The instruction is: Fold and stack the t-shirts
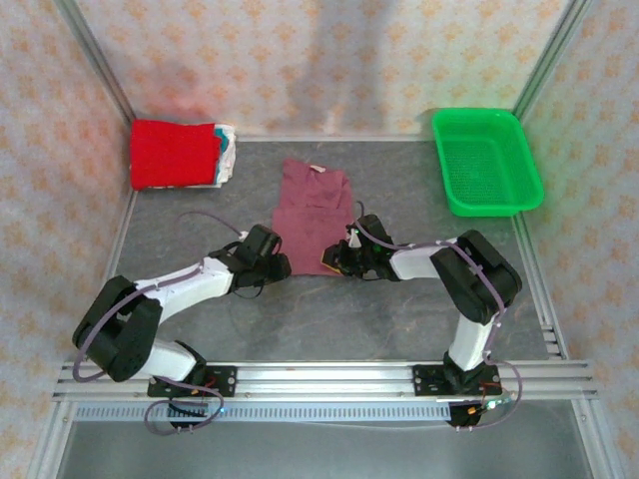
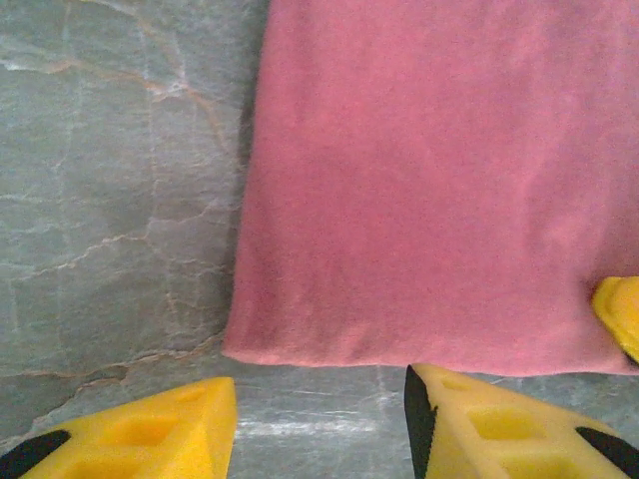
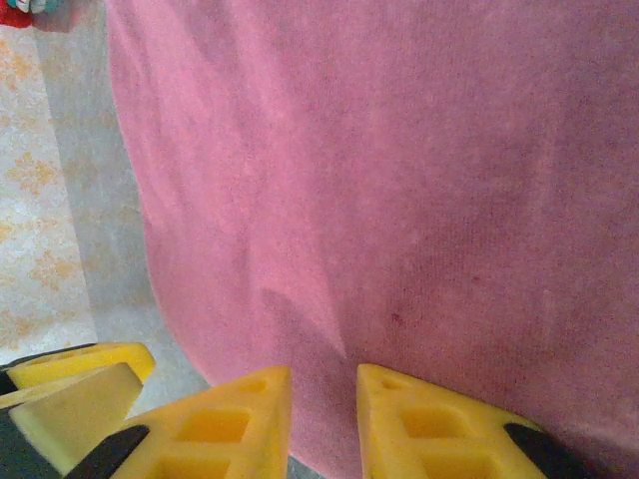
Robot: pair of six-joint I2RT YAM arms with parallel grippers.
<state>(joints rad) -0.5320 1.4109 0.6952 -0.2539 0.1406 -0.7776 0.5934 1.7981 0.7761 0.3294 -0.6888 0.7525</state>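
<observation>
grey table; maroon t-shirt flat at centre; green basket at 2 o'clock; red shirt stacked with whitish shirts at 10 o'clock; left gripper wide, off hem's 7 o'clock corner; right gripper narrow at 5 o'clock corner, cannot tell if pinching cloth

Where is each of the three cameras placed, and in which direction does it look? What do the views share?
Top camera: fixed above and behind the arms, looking down at the table; both arms show, with the maroon shirt, the red folded pile and the green basket.
Left wrist camera: on the left arm, facing down past the left gripper at the shirt's near hem.
Right wrist camera: on the right arm, facing across the shirt over the right gripper.
Shared: all three see the shirt and table.
</observation>
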